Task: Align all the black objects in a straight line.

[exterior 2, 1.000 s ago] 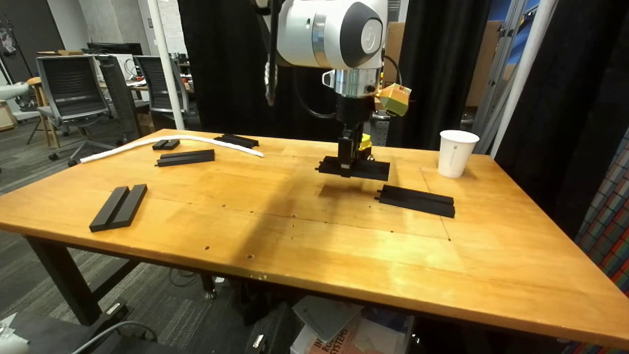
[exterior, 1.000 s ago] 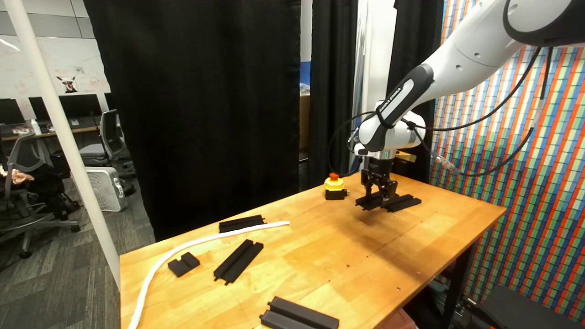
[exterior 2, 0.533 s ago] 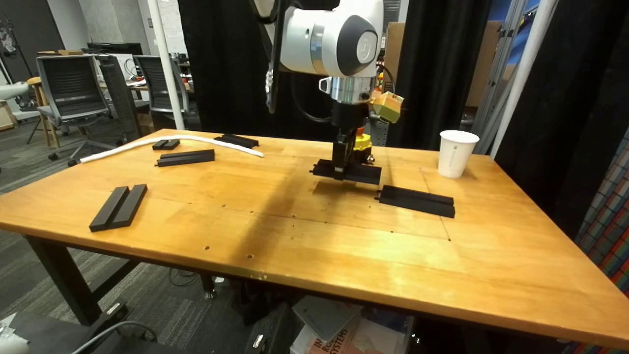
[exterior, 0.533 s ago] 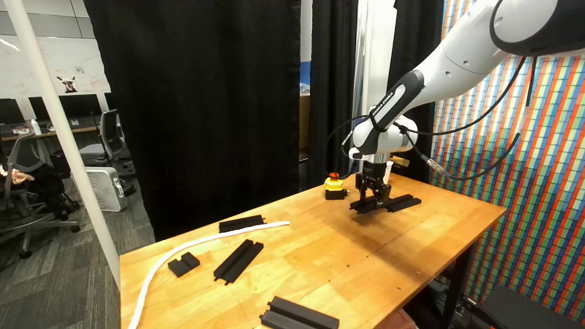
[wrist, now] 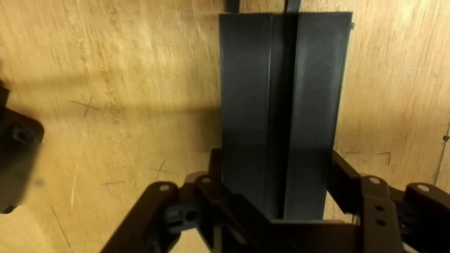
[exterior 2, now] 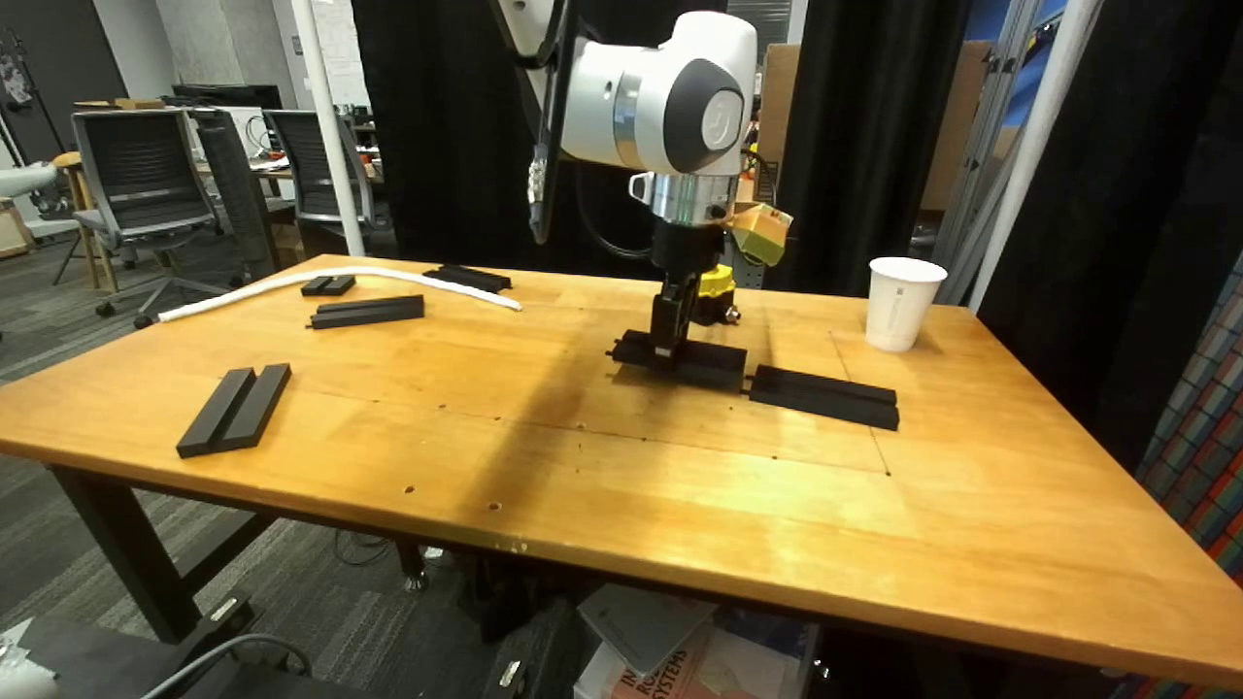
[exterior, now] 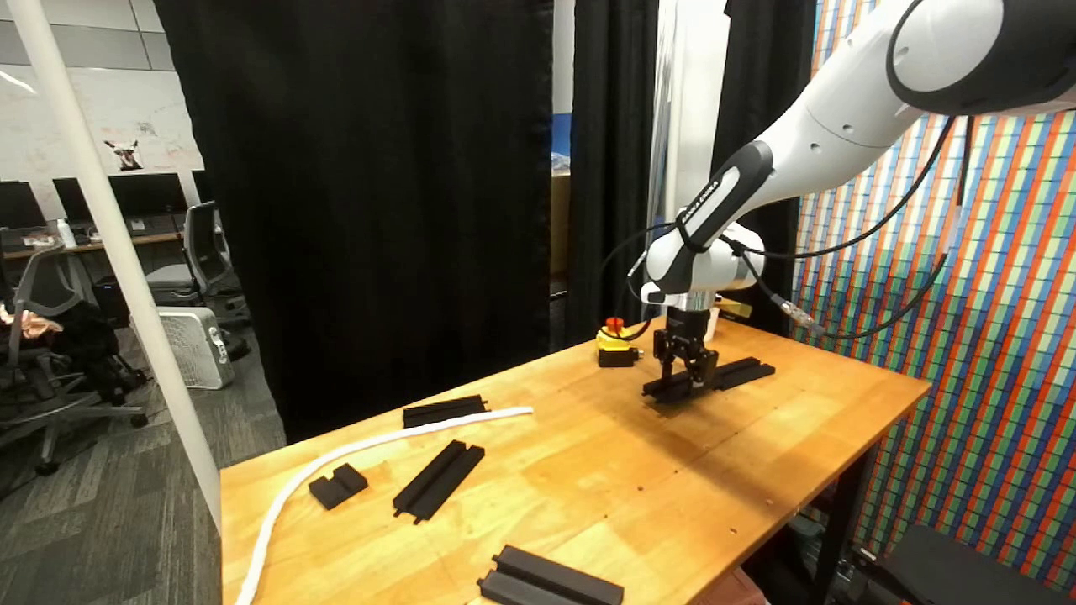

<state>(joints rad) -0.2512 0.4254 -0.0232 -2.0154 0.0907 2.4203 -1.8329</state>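
My gripper (exterior 2: 666, 355) is shut on a flat black grooved slab (exterior 2: 714, 363), its fingers on the slab's long sides in the wrist view (wrist: 246, 88). The held slab is level and very low over the table; whether it touches is unclear. A second black slab (exterior 2: 823, 396) lies at its right end in an exterior view, nearly end to end. Two prongs show against the held slab's end in the wrist view. Other black pieces lie apart and differently turned: a slab (exterior: 441, 479), a short block (exterior: 338, 486), a slab by the strip (exterior: 445, 409), and one near the front edge (exterior 2: 233, 413).
A long white strip (exterior: 378, 439) curves across the table's far end. A yellow and red emergency stop (exterior: 614, 340) stands beside the held slab. A white paper cup (exterior 2: 903, 303) stands at the table's right in an exterior view. Black curtains (exterior: 361, 168) hang behind the table.
My gripper has come down with the held slab and shifted a little along the table. The slab now sits almost at table height, against the second slab's end.
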